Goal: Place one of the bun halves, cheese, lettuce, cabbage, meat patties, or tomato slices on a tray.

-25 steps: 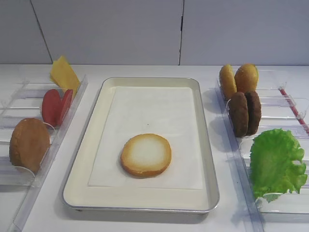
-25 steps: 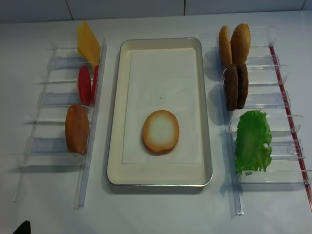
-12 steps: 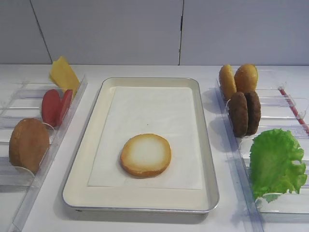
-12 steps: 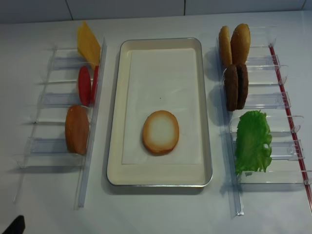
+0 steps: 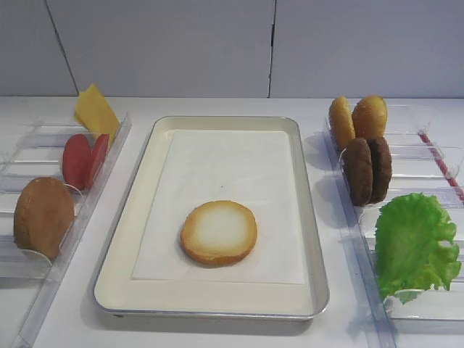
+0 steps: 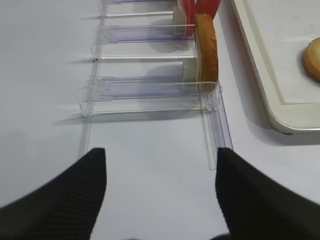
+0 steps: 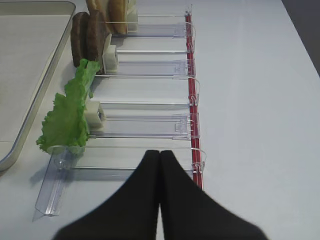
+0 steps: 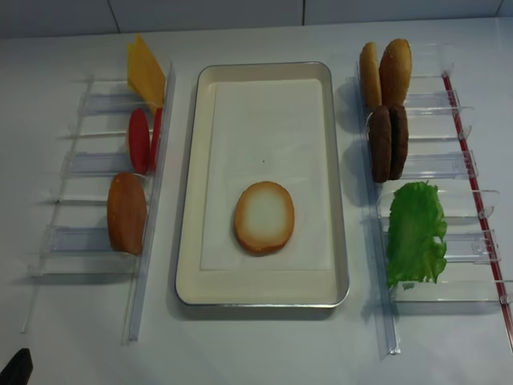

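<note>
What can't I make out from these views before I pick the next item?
- Cheese: absent from both wrist views; only the high views show it.
- Tomato slices: cut off by the top edge in the left wrist view.
- Orange buns: cut off by the top edge in the right wrist view.
- Tray: only a corner in the left wrist view; bun half clipped by the right edge.
- Arms: essentially outside both high views.

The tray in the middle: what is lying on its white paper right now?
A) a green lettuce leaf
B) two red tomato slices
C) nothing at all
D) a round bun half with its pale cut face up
D: the bun half lies flat on the paper liner of the tray, while the lettuce and tomato slices stand in the clear racks at either side.
</note>
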### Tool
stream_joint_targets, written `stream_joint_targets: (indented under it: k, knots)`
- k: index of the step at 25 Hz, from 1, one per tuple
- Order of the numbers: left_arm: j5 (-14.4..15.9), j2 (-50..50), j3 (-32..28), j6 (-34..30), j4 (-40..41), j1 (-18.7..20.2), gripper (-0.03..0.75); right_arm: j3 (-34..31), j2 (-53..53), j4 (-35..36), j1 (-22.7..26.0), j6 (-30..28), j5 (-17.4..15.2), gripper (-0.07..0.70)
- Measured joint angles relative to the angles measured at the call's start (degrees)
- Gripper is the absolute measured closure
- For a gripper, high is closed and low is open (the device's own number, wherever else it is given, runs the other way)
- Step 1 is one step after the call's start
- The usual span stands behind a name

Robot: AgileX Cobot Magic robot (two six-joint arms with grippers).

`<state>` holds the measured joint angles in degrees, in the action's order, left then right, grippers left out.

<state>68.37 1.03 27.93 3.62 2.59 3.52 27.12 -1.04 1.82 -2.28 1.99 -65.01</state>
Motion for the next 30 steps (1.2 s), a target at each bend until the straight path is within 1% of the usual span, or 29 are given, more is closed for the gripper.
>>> stream_joint_targets:
  k: [30]
  knots:
    - [0.0, 0.0, 0.0, 0.0, 0.0, 0.0, 0.246, 0.0, 0.0, 0.0, 0.0, -0.1, 0.0, 0.659]
